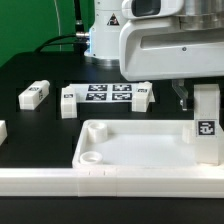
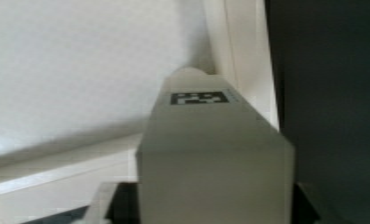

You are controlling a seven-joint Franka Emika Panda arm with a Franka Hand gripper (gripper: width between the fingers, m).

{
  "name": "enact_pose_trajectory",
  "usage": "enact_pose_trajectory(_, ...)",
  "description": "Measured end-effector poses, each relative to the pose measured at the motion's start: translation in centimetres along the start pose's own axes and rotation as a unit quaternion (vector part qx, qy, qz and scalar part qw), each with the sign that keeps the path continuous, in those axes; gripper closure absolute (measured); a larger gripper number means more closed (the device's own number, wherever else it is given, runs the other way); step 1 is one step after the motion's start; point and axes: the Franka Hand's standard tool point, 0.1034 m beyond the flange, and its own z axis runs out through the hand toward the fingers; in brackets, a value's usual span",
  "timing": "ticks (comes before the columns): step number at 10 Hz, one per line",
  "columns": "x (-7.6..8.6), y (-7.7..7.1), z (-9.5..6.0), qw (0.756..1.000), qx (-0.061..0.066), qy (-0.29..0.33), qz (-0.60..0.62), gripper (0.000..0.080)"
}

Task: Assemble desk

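The white tray-like tabletop (image 1: 130, 148) lies near the front of the black table, with a round socket (image 1: 92, 156) showing in its corner at the exterior view's left. My gripper (image 1: 203, 100) is shut on a white square leg (image 1: 206, 125), held upright with its tag facing the camera, over the tabletop's end at the exterior view's right. In the wrist view the same leg (image 2: 208, 150) fills the middle between the dark fingers (image 2: 121, 206) of the gripper (image 2: 212, 212), its far end above the tabletop's rim (image 2: 246, 50). The leg's lower end is hidden.
Loose white legs lie behind the tabletop: one (image 1: 35, 94) at the exterior view's left, one (image 1: 68, 103) beside the marker board (image 1: 108, 94), one (image 1: 146, 93) at its other end. Another part (image 1: 2, 130) shows at the left edge. A long white rail (image 1: 100, 183) runs along the front.
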Motion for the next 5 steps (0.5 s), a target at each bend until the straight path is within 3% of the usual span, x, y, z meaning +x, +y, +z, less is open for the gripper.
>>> enact_pose_trajectory(2, 0.04, 0.09, 0.02, 0.992, 0.005, -0.005, 0.126, 0.0511)
enact_pose_trajectory(5, -0.22, -0.11, 0.21, 0.942, 0.0, -0.006, 0.337, 0.0509)
